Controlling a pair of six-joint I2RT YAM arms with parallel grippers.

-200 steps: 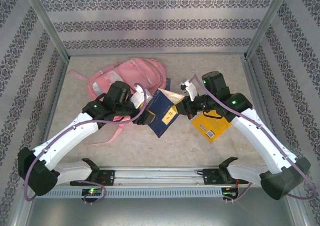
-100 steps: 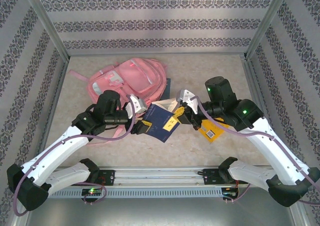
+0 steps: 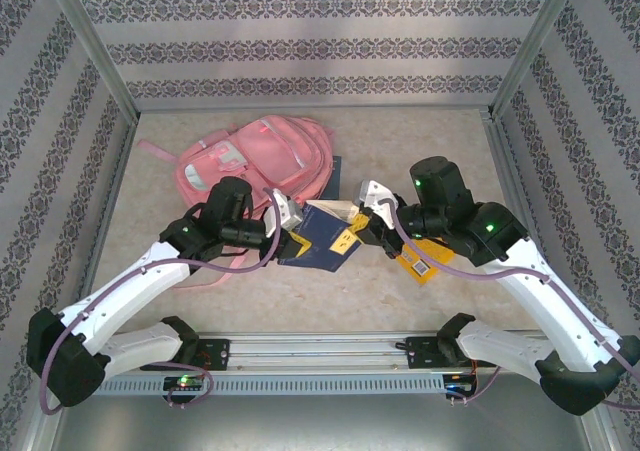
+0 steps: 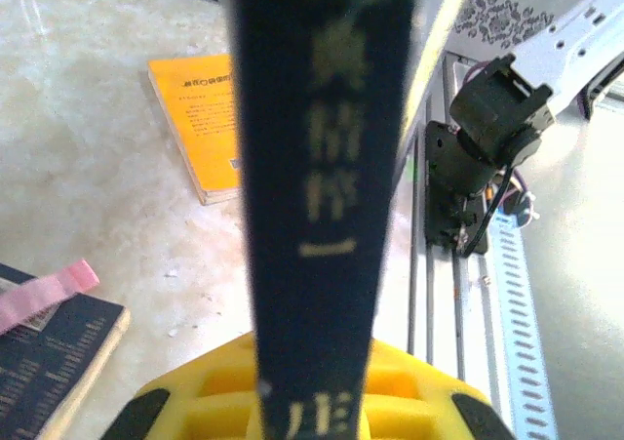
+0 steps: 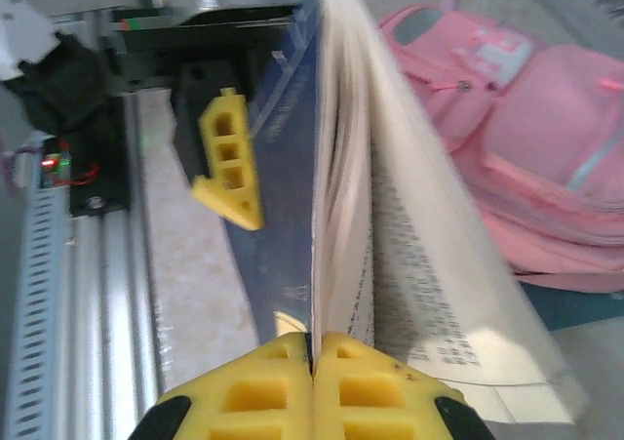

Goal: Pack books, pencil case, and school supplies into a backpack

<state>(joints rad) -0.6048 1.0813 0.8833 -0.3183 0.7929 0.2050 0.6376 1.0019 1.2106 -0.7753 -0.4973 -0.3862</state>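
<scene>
Though focus is poor, the navy book [image 3: 318,243] looks glossy.

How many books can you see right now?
3: navy book clamped in both arms' jaws, yellow-orange book lying right of it, dark book by the backpack. Others may be hidden.

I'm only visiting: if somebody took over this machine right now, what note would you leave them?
Left tool: shut on the navy book, at one edge.
Right tool: shut on the same book's opposite edge, so it is held up between them.
The yellow book lies on the table to the right; the backpack lies behind.
Done: nothing visibly packed; the backpack's inside is hidden.
Left: this book, then the rest, into the backpack.
</scene>
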